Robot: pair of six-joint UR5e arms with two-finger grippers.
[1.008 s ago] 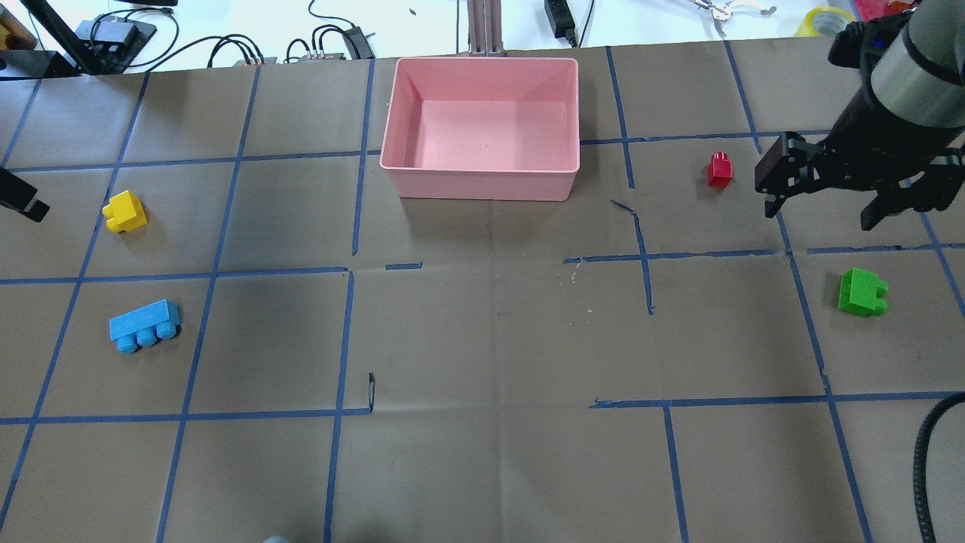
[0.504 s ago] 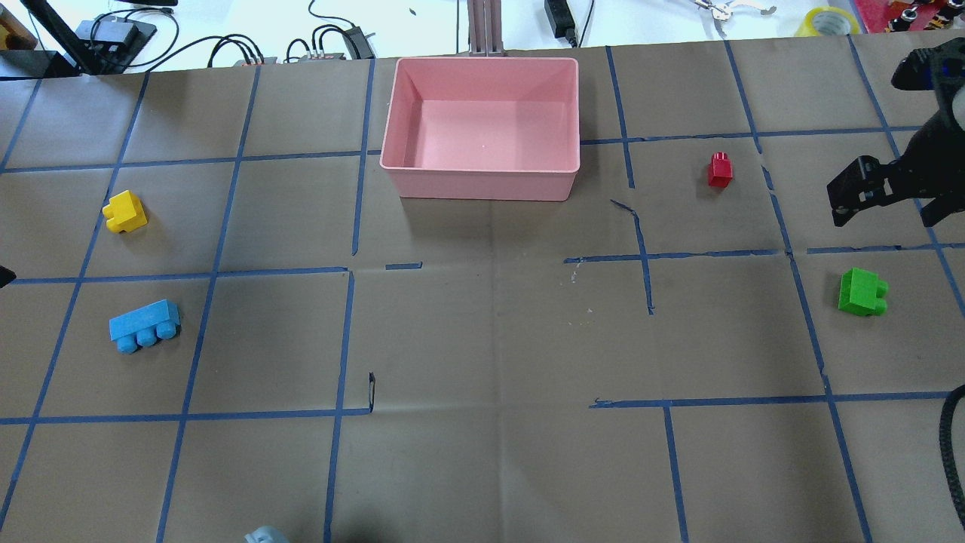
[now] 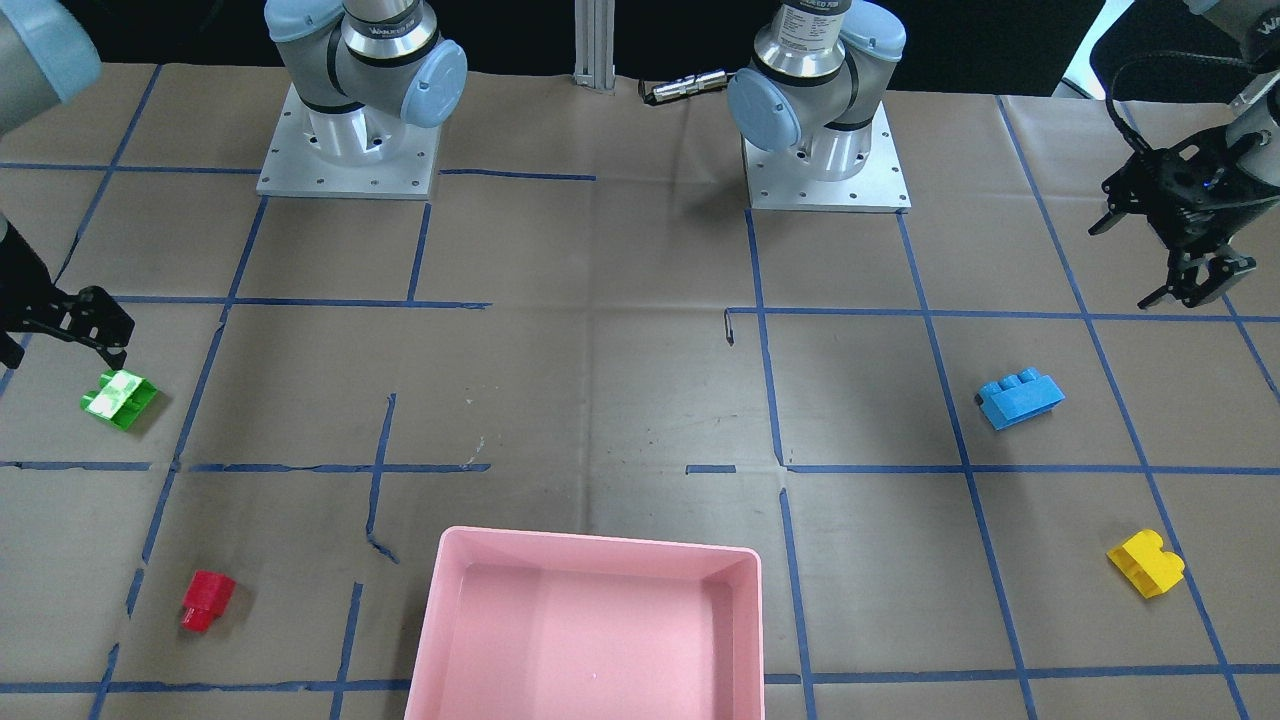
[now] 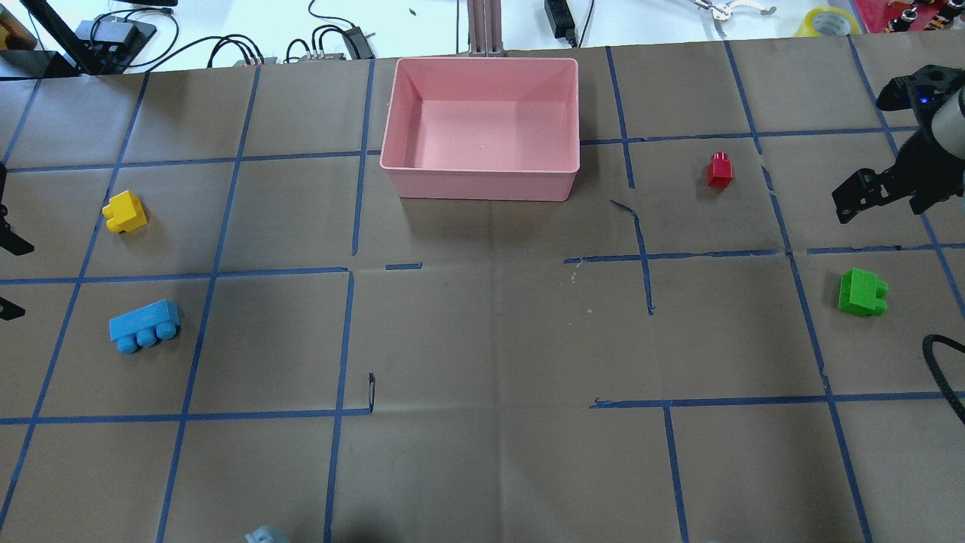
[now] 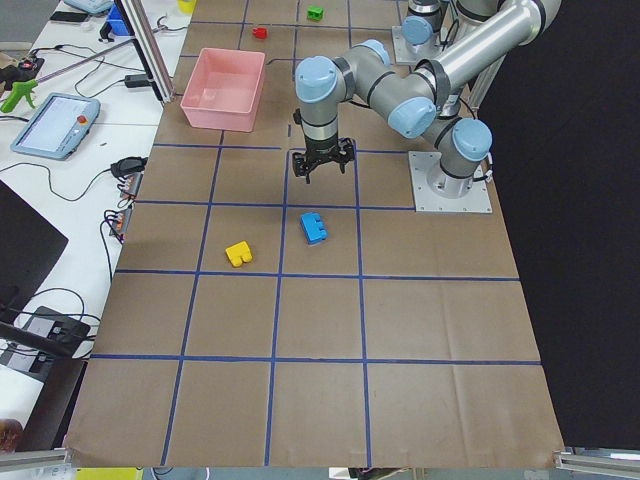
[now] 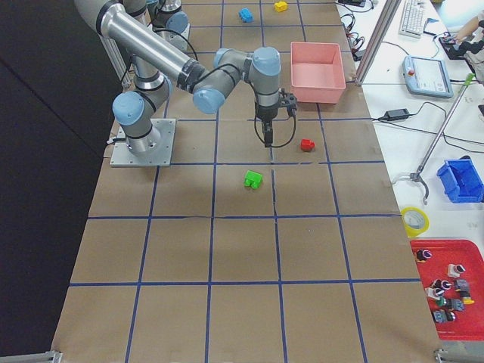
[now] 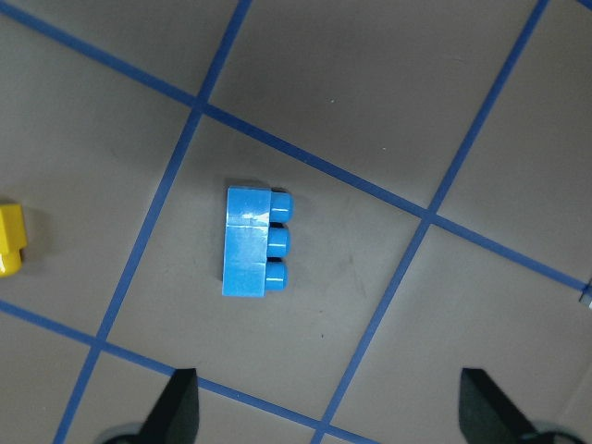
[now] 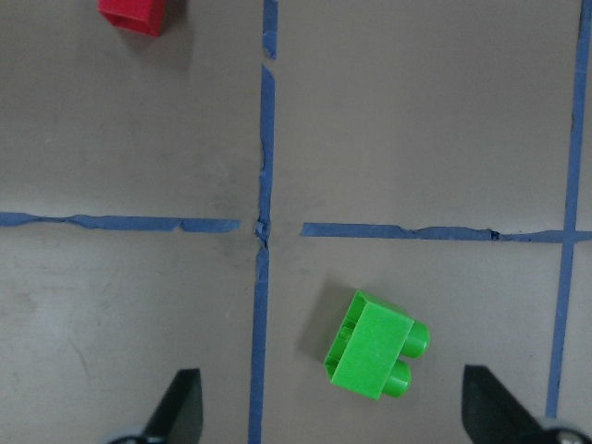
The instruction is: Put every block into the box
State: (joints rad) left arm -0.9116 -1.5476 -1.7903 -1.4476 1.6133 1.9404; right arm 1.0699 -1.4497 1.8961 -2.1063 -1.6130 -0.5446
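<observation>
While all four blocks lie on the desk outside the box [image 4: 482, 185] at the middle of the far edge, my left pincer [image 7: 328, 393] hangs spread wide near the blue block [image 7: 254, 242] and yellow block [image 4: 125, 211] by the left edge. My right pincer [image 8: 328, 398], equally wide, hangs near the green block [image 8: 375, 344] by the right edge, with the red block [image 4: 720, 170] nearer the box.

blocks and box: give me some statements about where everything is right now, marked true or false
1. The pink box holds no blocks. True.
2. The red block lies inside the box. False: it sits on the table, apart from the box.
3. The right gripper grips the green block. False: its fingers are open and the block lies on the table.
4. The blue block shows three studs. True.
</observation>
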